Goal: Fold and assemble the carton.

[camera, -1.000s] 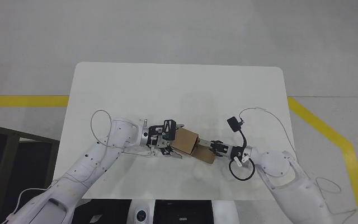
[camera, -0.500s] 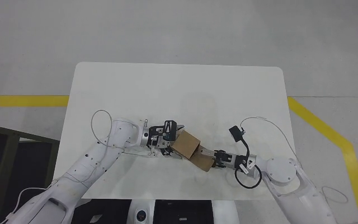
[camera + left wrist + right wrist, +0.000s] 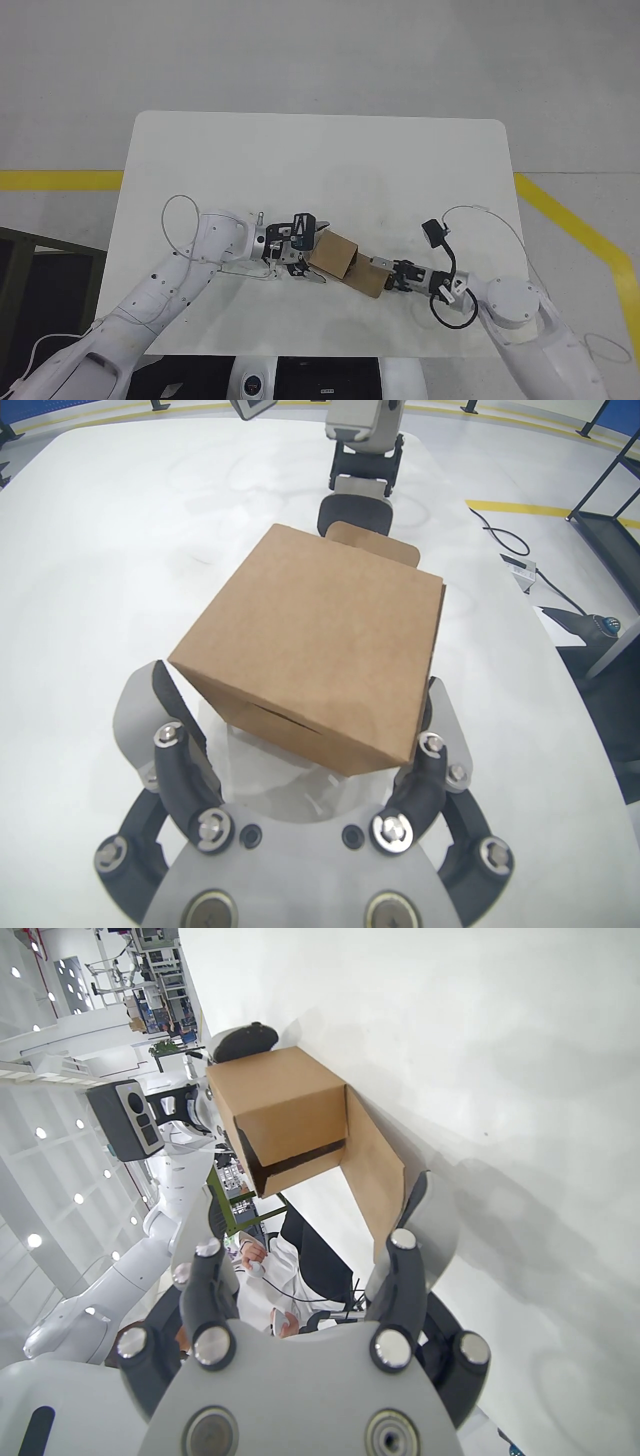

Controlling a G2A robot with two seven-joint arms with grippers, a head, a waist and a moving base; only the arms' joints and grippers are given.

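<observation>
A brown carton [image 3: 335, 254] lies near the table's front middle, with one end flap [image 3: 368, 276] standing open toward the right arm. My left gripper [image 3: 303, 255] holds the carton's other end. In the left wrist view its fingers [image 3: 170, 700] press both sides of the carton [image 3: 320, 650], whose near end looks closed. My right gripper [image 3: 320, 1198] is open at the flap end. One finger [image 3: 420, 1213] rests against the outside of the open flap [image 3: 375, 1178]; the other stands well away. The carton's end there [image 3: 280, 1113] shows a dark gap.
The white table [image 3: 300, 160] has bare surface behind and to both sides of the carton. Its front edge runs close below the grippers. A black cable [image 3: 440, 245] loops over the right wrist.
The right gripper dipped toward the front edge, then came back up beside the flap, and its arm shifted right. The left arm and carton body stayed almost still.
</observation>
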